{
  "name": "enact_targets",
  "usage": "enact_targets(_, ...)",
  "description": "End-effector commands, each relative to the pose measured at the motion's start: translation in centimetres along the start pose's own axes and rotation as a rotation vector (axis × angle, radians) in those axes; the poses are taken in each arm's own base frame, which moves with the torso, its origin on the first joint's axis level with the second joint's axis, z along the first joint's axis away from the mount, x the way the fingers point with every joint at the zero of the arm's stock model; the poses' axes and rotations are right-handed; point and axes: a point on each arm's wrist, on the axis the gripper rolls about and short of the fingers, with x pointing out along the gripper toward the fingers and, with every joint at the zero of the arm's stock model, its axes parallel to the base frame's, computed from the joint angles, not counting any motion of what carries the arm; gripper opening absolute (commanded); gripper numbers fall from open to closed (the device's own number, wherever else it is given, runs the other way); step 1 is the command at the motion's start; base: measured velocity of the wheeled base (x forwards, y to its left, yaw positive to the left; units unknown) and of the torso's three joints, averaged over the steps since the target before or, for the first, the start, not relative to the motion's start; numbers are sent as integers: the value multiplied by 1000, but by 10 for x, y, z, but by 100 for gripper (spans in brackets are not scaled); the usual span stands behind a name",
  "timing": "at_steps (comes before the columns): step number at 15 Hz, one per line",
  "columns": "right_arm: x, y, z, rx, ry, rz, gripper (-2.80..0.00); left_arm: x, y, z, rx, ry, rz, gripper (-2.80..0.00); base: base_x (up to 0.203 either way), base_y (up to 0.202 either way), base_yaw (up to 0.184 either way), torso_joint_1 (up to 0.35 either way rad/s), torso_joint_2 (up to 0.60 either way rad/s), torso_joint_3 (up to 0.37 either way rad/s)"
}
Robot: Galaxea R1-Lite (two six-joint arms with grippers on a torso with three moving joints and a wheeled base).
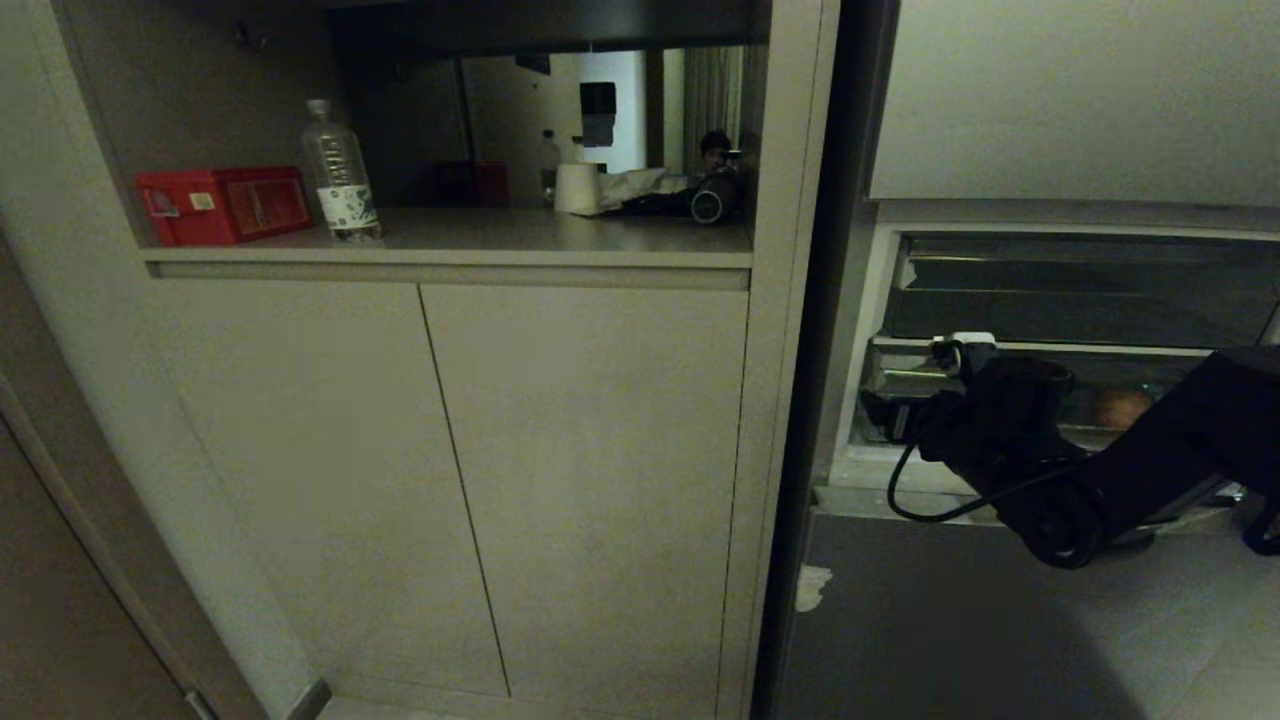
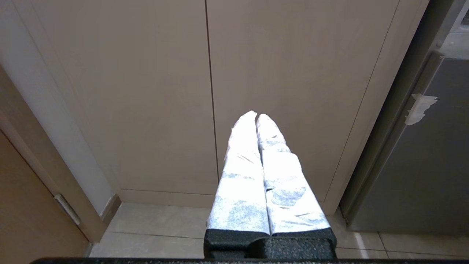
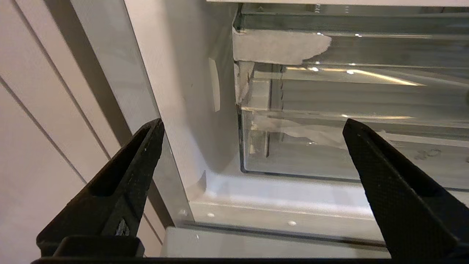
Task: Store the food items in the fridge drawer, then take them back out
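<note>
The right gripper (image 3: 253,132) hung with its two black fingers (image 3: 128,172) spread as wide as they go, nothing between them and nothing touched. Just beyond them stood the front corner of the fridge drawer (image 3: 329,154), a clear bin with white tape scraps (image 3: 278,46) at that corner, seated in the white fridge frame (image 3: 256,198). In the head view a tan-brown food item (image 1: 1122,407) lay inside the drawer, behind the right arm; the dark green one could not be made out. The left gripper (image 2: 256,116) was pressed together, empty, facing the beige cabinet doors (image 2: 165,91). Further off, a water bottle (image 1: 340,185) and a red box (image 1: 225,205) sat on the cabinet shelf (image 1: 500,240).
</note>
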Motion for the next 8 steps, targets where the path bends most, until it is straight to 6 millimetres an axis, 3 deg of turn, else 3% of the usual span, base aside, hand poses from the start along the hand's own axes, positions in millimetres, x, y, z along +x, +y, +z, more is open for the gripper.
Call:
enact_targets(1, 3, 1, -2, 18, -4, 2, 0, 0, 0, 0, 0, 1, 0, -280, 0, 0, 0, 0, 0, 0)
enact_targets(8, 10, 0, -2, 23, -15, -4, 0, 0, 0, 0, 0, 1, 0, -280, 0, 0, 0, 0, 0, 0)
